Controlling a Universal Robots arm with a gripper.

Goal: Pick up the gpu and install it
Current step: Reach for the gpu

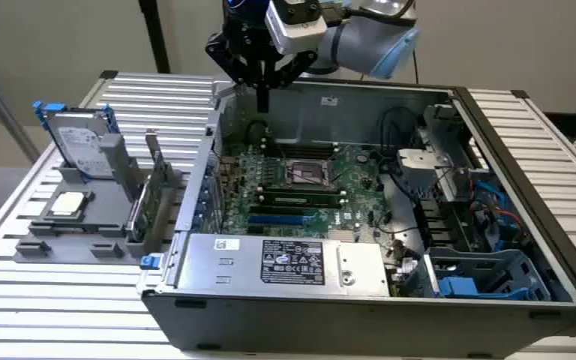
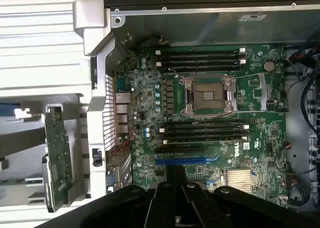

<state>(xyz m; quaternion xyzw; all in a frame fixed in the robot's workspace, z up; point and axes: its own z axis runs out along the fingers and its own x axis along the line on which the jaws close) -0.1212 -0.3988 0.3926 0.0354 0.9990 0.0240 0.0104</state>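
Green gpu [image 2: 56, 155] upright on edge in grey holder [image 1: 68, 236], outside case [image 1: 368, 319], lower than jaws and well apart to one side. Gripper [image 1: 263, 105] over open case, jaws drawn together, empty. Step in hand: approach; pick-up not begun. Next called for: jaws parted, aligned over card's top edge.

One open computer case [image 1: 368, 307] on one bench [image 1: 28, 300]. Inside the case: one motherboard [image 1: 298, 187], one power supply [image 1: 288, 262]. Beside the case: one grey holder [image 1: 78, 240], one gpu [image 1: 153, 206], one hard drive [image 1: 80, 146], one processor chip [image 1: 70, 202].
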